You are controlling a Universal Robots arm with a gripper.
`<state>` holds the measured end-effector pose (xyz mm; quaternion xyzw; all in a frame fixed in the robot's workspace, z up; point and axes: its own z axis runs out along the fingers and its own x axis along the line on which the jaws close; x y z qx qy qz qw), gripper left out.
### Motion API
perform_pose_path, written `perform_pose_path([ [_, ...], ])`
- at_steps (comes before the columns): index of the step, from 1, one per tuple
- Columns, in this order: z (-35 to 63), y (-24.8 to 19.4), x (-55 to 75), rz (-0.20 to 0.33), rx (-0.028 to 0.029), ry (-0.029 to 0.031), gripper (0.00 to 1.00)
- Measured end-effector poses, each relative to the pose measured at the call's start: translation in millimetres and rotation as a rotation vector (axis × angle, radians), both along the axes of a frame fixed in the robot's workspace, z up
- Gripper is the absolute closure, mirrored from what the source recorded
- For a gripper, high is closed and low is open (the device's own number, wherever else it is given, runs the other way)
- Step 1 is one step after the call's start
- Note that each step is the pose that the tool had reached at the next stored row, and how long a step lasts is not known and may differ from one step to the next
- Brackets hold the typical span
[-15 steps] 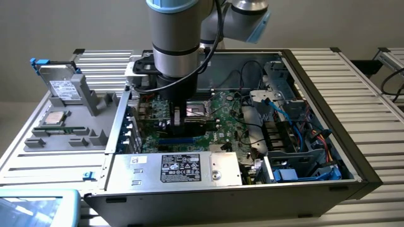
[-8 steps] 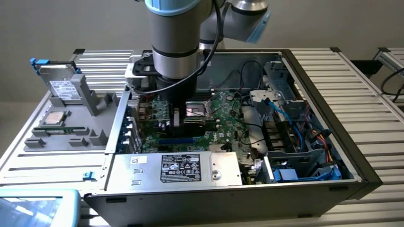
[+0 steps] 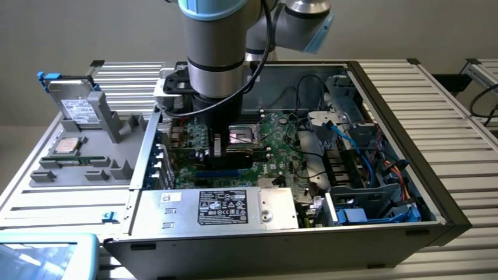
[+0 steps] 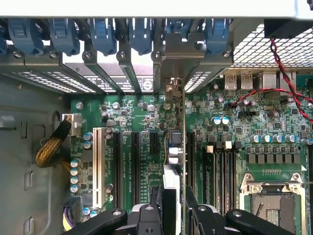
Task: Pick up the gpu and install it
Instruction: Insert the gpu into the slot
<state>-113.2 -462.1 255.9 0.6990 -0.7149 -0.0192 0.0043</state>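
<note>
The gpu (image 4: 177,142) stands edge-on over the motherboard (image 4: 142,112), a thin green card with a dark block on one face. Its silver bracket (image 4: 180,46) reaches the case's rear slot openings. My gripper (image 4: 174,198) is shut on the card's upper edge, one black finger (image 4: 155,198) on each side. The card lines up with the long black expansion slots (image 4: 134,161); whether it is seated I cannot tell. In the exterior view the arm reaches down into the open computer case (image 3: 404,99), with the gripper (image 3: 214,153) and gpu (image 3: 218,144) low over the board.
The CPU socket (image 4: 271,196) lies beside the gripper. Red wires (image 4: 283,73) and a yellow cable bundle (image 4: 49,149) run near the board. Blue latches (image 4: 102,34) line the rear. A grey tray (image 3: 86,146) outside the case holds a drive (image 3: 74,108) and parts. A power supply (image 3: 221,207) sits at the front.
</note>
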Motion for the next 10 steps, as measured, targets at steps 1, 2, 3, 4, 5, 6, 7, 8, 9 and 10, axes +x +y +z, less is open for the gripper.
perform_pose_path([
  [1,-0.4,0.0,0.0,0.000,0.0002,-0.0001,0.72],
  [2,-0.6,0.0,0.0,0.000,0.0001,-0.0001,0.72],
  [3,-0.8,0.0,0.0,0.000,0.0000,0.0000,0.72],
  [4,-1.2,0.0,-0.1,0.000,0.0000,0.0000,0.72],
  [5,-1.5,0.0,-0.1,0.000,0.0000,0.0000,0.72],
  [6,-1.9,0.0,-0.1,0.000,-0.0001,0.0000,0.72],
  [7,-2.6,0.0,0.0,0.000,0.0001,-0.0001,0.72],
  [8,-3.2,0.0,-0.1,0.000,0.0000,0.0000,0.72],
  [9,-4.0,0.0,-0.1,0.000,-0.0001,0.0000,0.72],
  [10,-4.7,0.0,-0.1,0.000,0.0000,0.0000,0.72],
])
